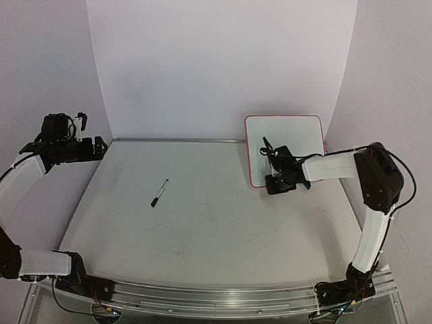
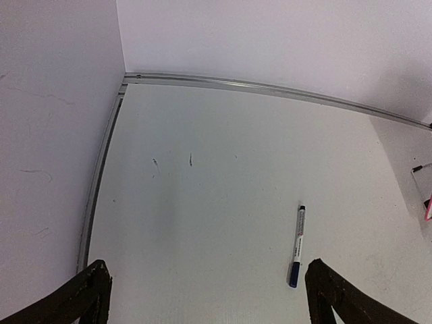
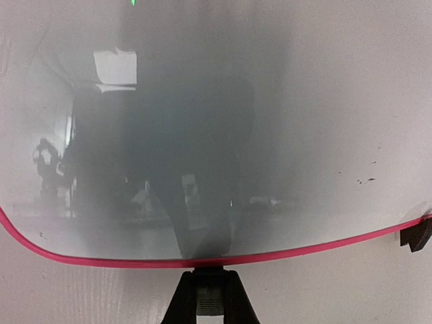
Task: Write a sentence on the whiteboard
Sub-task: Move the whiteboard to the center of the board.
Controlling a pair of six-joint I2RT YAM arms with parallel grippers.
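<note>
The whiteboard (image 1: 290, 138), white with a pink-red rim, stands tilted at the back right of the table. Its surface fills the right wrist view (image 3: 304, 101) and shows only reflections and a few dark specks; no sentence is visible on it. My right gripper (image 1: 275, 181) is at the board's near rim, its jaws shut on a black clip foot (image 3: 212, 277) under the pink edge. A second clip foot (image 3: 415, 235) sits further right along the rim. A marker (image 1: 159, 192) with a blue cap lies loose mid-table, also seen in the left wrist view (image 2: 297, 246). My left gripper (image 1: 94, 147) is open and empty, raised at the far left (image 2: 208, 266).
White walls close the table at the back and on both sides. A metal rail (image 2: 270, 88) runs along the back edge and another rail (image 2: 94, 196) along the left edge. The right arm (image 1: 371, 175) reaches across the right side of the table.
</note>
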